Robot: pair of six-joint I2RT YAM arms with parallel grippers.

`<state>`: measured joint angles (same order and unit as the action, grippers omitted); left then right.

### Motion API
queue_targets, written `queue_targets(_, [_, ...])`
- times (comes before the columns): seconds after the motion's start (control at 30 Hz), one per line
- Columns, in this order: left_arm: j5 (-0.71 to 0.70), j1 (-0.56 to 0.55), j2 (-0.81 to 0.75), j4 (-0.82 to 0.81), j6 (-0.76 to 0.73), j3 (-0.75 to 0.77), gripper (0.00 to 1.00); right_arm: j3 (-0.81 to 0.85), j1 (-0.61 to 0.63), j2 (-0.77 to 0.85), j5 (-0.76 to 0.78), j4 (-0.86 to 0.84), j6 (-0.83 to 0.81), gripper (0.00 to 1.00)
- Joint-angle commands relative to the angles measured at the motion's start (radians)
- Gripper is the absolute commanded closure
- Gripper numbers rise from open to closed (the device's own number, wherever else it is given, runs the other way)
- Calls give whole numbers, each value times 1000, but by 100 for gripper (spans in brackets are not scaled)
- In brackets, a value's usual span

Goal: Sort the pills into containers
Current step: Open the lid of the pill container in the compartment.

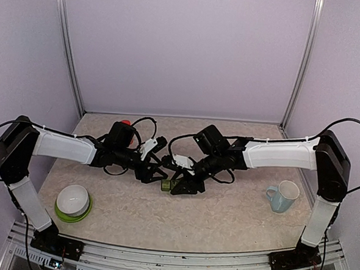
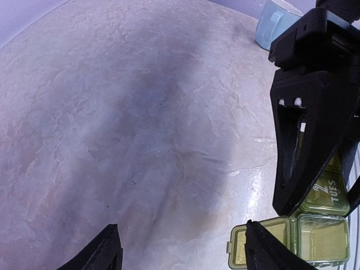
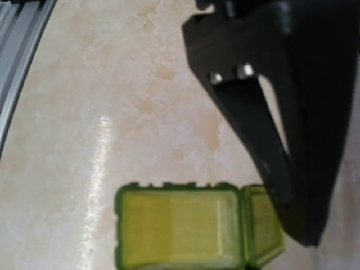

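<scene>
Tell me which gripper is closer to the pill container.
Right. The right gripper straddles the container, seemingly gripping it; the left gripper, jaws open, has one finger at its open lid.

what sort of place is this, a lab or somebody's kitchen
Most likely a robot lab cell, not a kitchen: the left arm and right arm are bolted at the table edge, plain walls on metal posts enclose it, and the props include a mug, a bowl and a pill organiser.

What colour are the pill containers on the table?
The containers are translucent yellow-green, seen best in the right wrist view.
</scene>
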<state>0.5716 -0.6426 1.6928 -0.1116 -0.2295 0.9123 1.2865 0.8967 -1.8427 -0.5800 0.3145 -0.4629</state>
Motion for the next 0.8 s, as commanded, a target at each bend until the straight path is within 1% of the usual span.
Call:
queue_targets(0.0, [44,-17,14,49,-33,32,28,-15,9,60,44,-69,19,67])
queue_targets(0.37, [53,-24,14,60,-39,38,30,-20,7,79,40,-87,24,67])
queue_targets(0.53, [-45,-3,1,14,17,24,28,-9,8,69,24,-74,20,67])
queue_targets(0.6, [-87,11,-9,-13,37,11,25,-3,8,62,17,-65,15,67])
queue_targets(0.77, [-151,35,-77,-130,91,-56,19,9,8,46,6,-45,10,67])
